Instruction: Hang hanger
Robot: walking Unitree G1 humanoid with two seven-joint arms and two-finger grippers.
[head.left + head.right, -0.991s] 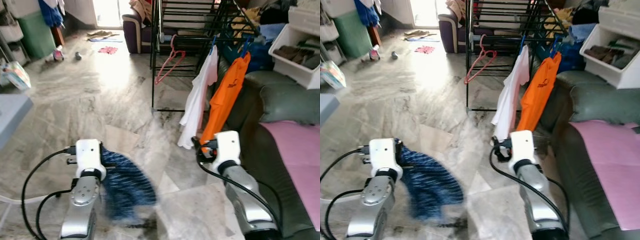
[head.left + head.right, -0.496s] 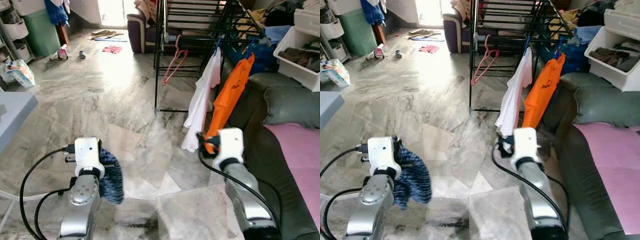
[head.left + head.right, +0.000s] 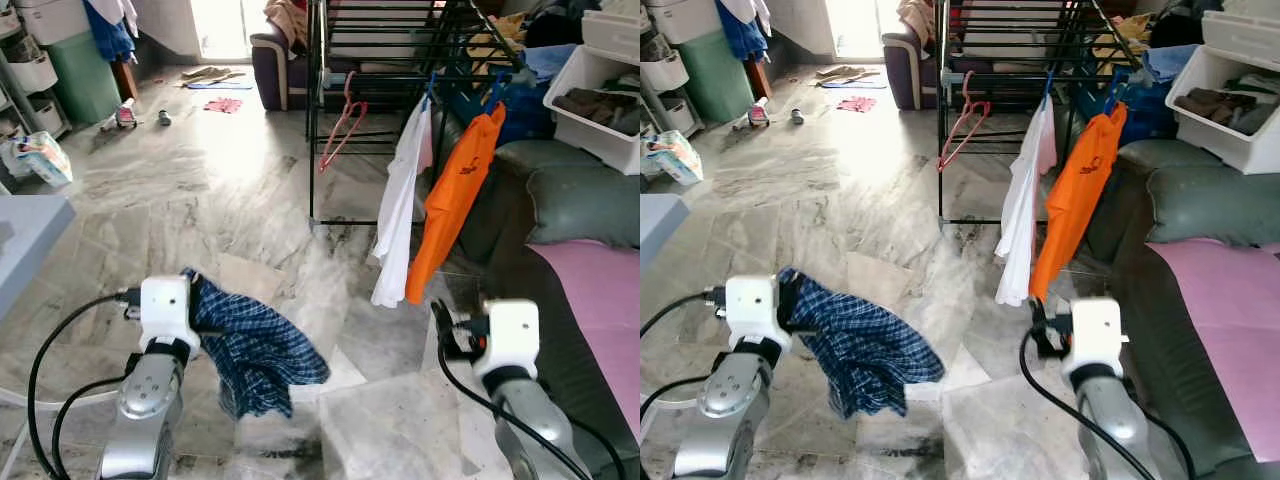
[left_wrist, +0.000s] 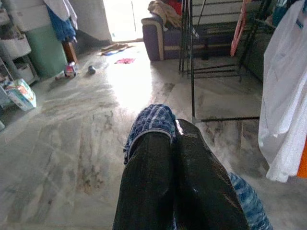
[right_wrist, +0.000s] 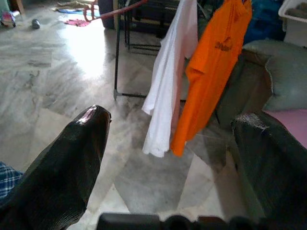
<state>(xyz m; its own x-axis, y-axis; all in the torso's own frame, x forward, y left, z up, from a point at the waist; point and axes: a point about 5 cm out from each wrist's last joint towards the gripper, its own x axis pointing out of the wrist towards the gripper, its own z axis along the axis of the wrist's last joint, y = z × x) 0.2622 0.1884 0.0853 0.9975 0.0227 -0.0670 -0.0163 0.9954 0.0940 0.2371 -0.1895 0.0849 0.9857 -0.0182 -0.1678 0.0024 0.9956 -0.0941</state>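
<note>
A blue checked garment (image 3: 255,350) hangs from my left gripper (image 4: 173,127), which is shut on a fold of it low over the marble floor. My right gripper (image 5: 170,120) is open and empty, held low on the right, facing a white shirt (image 3: 400,230) and an orange shirt (image 3: 455,200). Both shirts hang on blue hangers (image 3: 428,88) from a black drying rack (image 3: 380,60) ahead. A bare pink hanger (image 3: 340,125) dangles from the rack's left side.
A dark green sofa (image 3: 570,200) with a pink cover (image 3: 600,290) runs along the right, with a white bin (image 3: 600,100) of clothes behind it. A grey table edge (image 3: 25,240) juts in at the left. Open marble floor (image 3: 200,190) stretches ahead left of the rack.
The view has shifted a little. The blue garment has swung out and spread to the right of my left wrist. My right wrist sits further right.
</note>
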